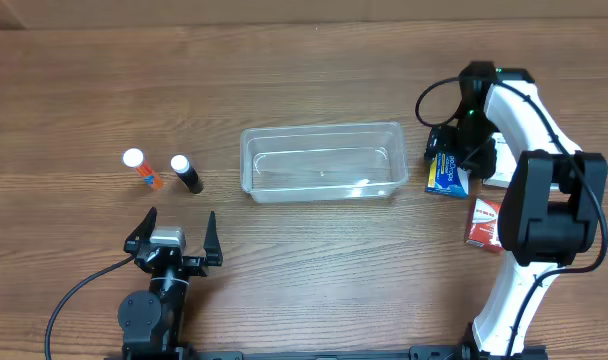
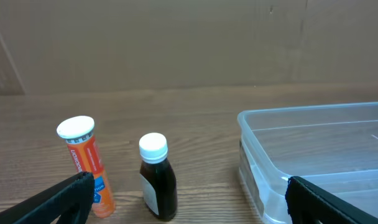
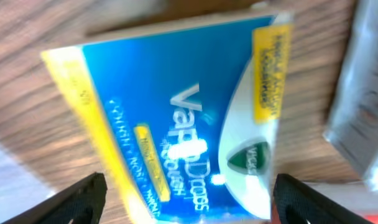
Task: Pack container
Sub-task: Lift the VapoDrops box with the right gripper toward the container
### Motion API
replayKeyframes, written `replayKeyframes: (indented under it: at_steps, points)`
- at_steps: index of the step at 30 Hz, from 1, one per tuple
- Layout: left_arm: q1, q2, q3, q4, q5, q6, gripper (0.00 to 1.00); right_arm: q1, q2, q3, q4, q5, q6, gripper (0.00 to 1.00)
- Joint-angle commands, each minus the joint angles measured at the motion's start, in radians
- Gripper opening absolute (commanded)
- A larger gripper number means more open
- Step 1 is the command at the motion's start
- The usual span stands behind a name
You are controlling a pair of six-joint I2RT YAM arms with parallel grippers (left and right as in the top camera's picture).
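Right gripper (image 3: 189,190) spread wide over blurred VapoDrops box (image 3: 170,112), contact unclear; left gripper (image 1: 180,226) open, holding nothing. Container (image 1: 319,129) clear, shallow, round-cornered.

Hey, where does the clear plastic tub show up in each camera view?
Overhead: the container sits mid-table.
Left wrist: the container fills the right side, cut off by the frame.
Right wrist: not identifiable; a blue box fills it.
Landmark: the dark bottle, left of it in overhead and left wrist.

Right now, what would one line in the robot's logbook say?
clear plastic rectangular container: empty | right gripper: open over blue cardboard box | left gripper: open, holding nothing
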Motion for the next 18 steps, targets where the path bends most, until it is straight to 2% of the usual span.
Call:
replayKeyframes:
  at_steps: [1,4,7,8,15,18]
  points:
    - [0.005,-0.004,-0.003,-0.002,0.008,0.019,1.0,0.034,-0.114,0.131,-0.073,0.01,0.006,0.87]
    - [0.005,-0.004,-0.003,-0.002,0.008,0.019,1.0,0.075,-0.184,0.186,-0.104,0.018,0.003,0.87]
    - [0.005,-0.004,-0.003,-0.002,0.008,0.019,1.0,0.113,-0.247,0.194,-0.085,0.072,0.004,0.99]
    - [0.005,-0.004,-0.003,-0.002,0.008,0.019,1.0,0.114,-0.25,0.193,-0.079,0.072,0.004,1.0]
    - [0.005,-0.004,-0.003,-0.002,0.008,0.019,1.0,0.039,-0.175,0.111,-0.006,0.069,0.003,1.0]
    - [0.005,-0.004,-0.003,-0.002,0.008,0.019,1.0,-0.006,-0.119,0.055,0.01,-0.002,-0.07,1.0]
